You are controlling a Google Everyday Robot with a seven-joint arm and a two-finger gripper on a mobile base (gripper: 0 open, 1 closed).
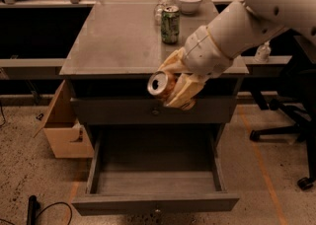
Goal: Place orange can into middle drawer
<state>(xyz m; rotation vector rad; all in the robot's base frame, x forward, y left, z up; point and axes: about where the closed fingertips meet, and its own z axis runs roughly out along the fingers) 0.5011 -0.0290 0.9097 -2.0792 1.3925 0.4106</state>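
My gripper (177, 85) is shut on the orange can (161, 86) and holds it on its side, silver top facing the camera. The can hangs in the air in front of the cabinet's front edge, higher than the cabinet top. The middle drawer (153, 203) is pulled wide open below it, and its grey inside holds nothing. The can is above the back part of the open drawer. My white arm comes in from the upper right.
A green-and-white can (170, 24), a clear glass and a white bowl (189, 1) stand at the back of the cabinet top (113, 41). A cardboard box (64, 130) sits on the floor left of the cabinet. An office chair base (291, 135) is at the right.
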